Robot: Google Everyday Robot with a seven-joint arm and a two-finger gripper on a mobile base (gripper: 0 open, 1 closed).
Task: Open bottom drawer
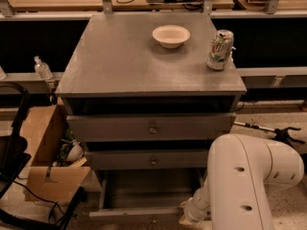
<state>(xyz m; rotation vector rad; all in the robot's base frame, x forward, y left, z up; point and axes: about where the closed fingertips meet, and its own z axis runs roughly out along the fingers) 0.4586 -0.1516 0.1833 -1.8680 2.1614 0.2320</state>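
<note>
At the foot of the grey cabinet [144,61], the bottom drawer [144,213] stands drawn out toward the camera, its box open to view from above. Its long axis runs side to side across the pic. The flat front faces the viewer, v. low in the frame, w/ a small knob at centre that's hard to make out. Above it sit the middle drawer [151,160] and the top drawer [151,127], each w/ a centre knob, both fronts further back than the bottom one.

The gripper [188,218] is down by the pic-right end of the bottom drawer's front, at the lower edge of view. It's open; can't tell whether it touches the front. The big white arm [249,181] fills the lower right corner and covers the drawer's right side plus the cabinet's lower right.

On the cabinet top there's a white bowl [171,35] toward the back and a drinks can [220,50] upright near the right edge, the two apart.

On the left, an open cardboard box [48,147] w/ odds & ends inside sits just beside the cabinet, near the drawer's left end. A clear bottle [42,68] stands on the ledge behind it. A black frame [14,147] & cable lie at the far left. On the floor at right, behind the arm, is a long-handled tool [271,129].
</note>
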